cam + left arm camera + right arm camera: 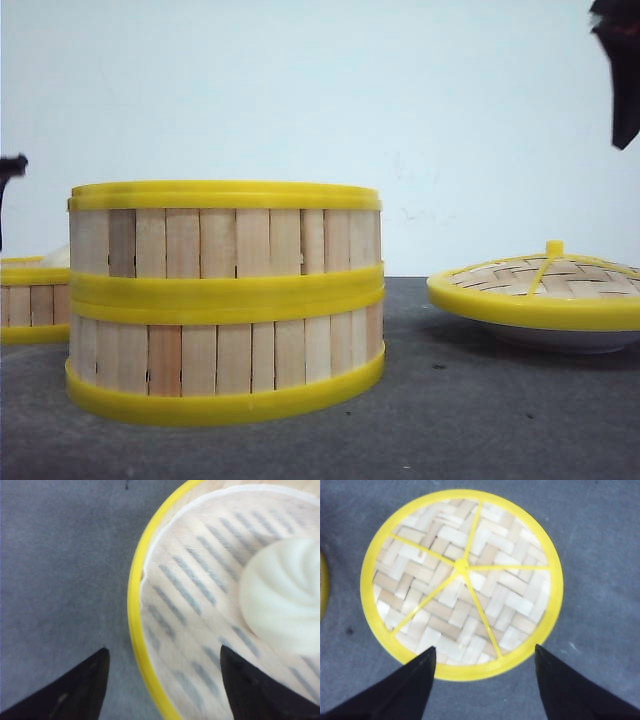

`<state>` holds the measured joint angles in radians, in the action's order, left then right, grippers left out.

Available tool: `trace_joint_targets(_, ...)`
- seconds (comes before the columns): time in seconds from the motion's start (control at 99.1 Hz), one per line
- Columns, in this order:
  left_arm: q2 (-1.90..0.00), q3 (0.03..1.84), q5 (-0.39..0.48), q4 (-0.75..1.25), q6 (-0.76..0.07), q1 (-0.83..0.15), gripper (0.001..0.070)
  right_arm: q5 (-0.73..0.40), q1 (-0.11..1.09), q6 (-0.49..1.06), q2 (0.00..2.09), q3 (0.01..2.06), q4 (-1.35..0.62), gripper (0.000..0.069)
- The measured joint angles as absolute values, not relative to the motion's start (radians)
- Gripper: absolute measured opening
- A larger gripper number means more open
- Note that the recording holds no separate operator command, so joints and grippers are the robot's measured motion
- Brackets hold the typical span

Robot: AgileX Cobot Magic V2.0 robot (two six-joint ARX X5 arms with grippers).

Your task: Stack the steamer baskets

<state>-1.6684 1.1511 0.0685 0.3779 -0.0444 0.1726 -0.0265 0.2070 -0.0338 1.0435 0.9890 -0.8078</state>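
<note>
A dark grey tabletop (480,420) meets a plain white wall (300,90). Two steamer baskets (225,300) stand stacked near its front edge; a third basket (137,630), holding a bun (285,595), sits toward the left edge. The left gripper (162,680) is spread astride that basket's rim, touching nothing. The right gripper (485,680) gapes empty above the woven lid (462,582).

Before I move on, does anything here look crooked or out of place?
Nothing stands out. The two stacked baskets sit level and flush, the third basket with a bun stands apart at the left, and the lid rests level on a plate.
</note>
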Motion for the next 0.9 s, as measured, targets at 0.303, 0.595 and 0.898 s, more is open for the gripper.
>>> trace_joint_targets(0.303, -1.761, 1.163, 0.068, 0.355, -0.046, 0.172, 0.0381, -0.027, 0.203, -0.034, 1.002, 0.989, -0.819, 0.0383)
trace_joint_targets(0.595, -1.761, 1.163, 0.056, 0.337, -0.067, 0.176, 0.0118, -0.027, 0.203, -0.048, 1.002, 0.989, -0.831, 0.0383)
trace_joint_targets(0.898, -1.762, 1.164, 0.062, 0.328, -0.074, 0.174, 0.0030, -0.025, 0.203, -0.057, 0.996, 0.981, -0.862, 0.0383)
